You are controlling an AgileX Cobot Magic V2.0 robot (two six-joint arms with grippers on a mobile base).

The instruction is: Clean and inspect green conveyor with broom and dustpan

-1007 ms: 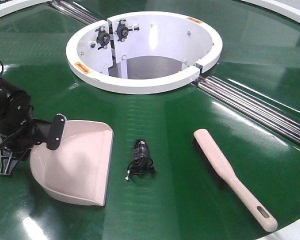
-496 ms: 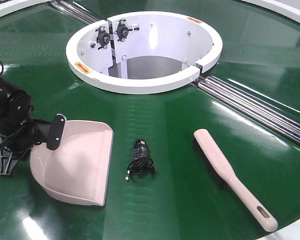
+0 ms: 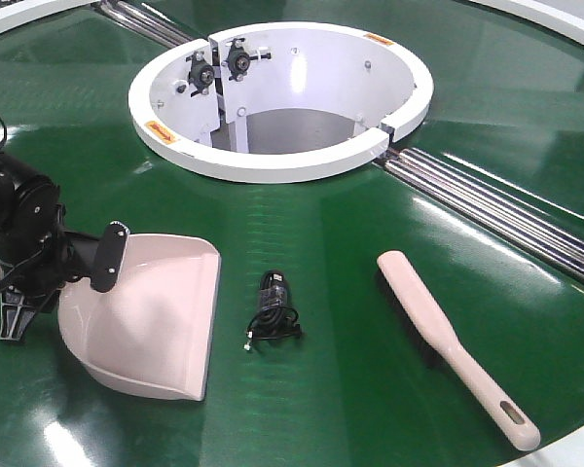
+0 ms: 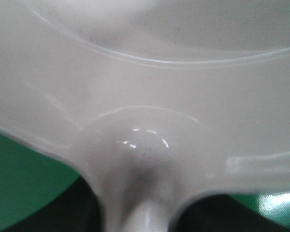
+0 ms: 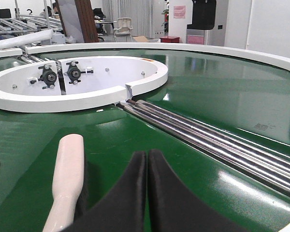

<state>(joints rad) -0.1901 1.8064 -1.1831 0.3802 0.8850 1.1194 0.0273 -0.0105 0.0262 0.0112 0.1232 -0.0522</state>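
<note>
Left gripper [image 3: 58, 287] looks clamped on the dustpan [image 3: 151, 321], flat on the green conveyor [image 3: 350, 224], and the right gripper [image 5: 146, 193] is closed and empty with the broom [image 5: 67, 174] just to its left, so I'd guess it needs to open and grab that next.

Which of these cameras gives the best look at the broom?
The front view: the whole broom lies in sight on the green belt, from head to slotted handle. The right wrist view shows only its rounded head end, beside the shut right gripper. The left wrist view shows none of it.
</note>
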